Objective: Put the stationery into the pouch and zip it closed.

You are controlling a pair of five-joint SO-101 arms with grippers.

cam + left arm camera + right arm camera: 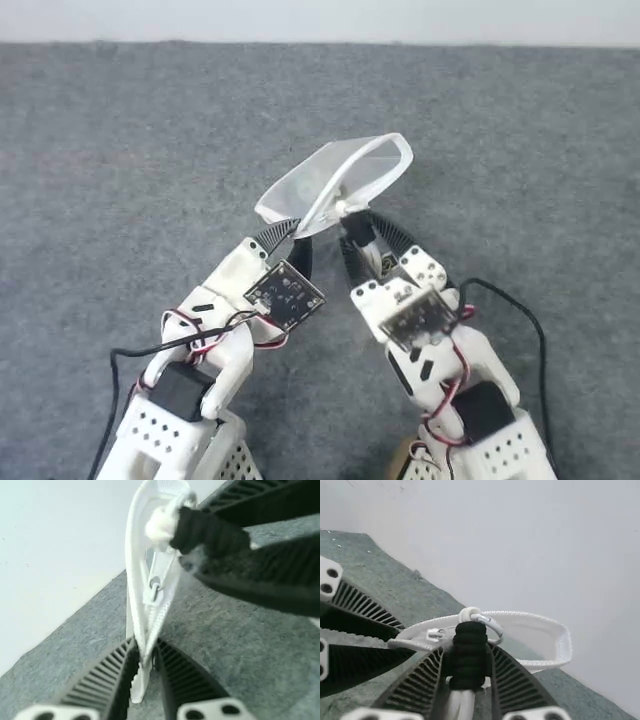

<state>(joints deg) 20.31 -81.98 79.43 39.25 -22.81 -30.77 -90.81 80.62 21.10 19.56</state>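
**Clerk:** First entry?

**Keeper:** One translucent white soft-plastic pouch (345, 175), flat with rounded corners. A woven white zip tape ran along its rim. It was held up over the table between the two grippers, and its far end tilted away from the arms.

**Clerk:** Who held it?

**Keeper:** The left gripper (145, 655) had its black ribbed jaws pinched tight on the pouch's tape edge. That grip sat just below a small metal zip slider (152, 592). The right gripper (467, 652) was clamped on a black ribbed cylindrical pull (470, 647). A white knot (468, 614) capped the pull, and a thin metal ring (494, 626) sat beside it.

**Clerk:** Was the zip open or closed?

**Keeper:** I could not tell.

**Clerk:** And the surface?

**Keeper:** The table (120, 150) was covered in a coarse grey felt-like material. A plain pale wall (545, 540) stood behind it.
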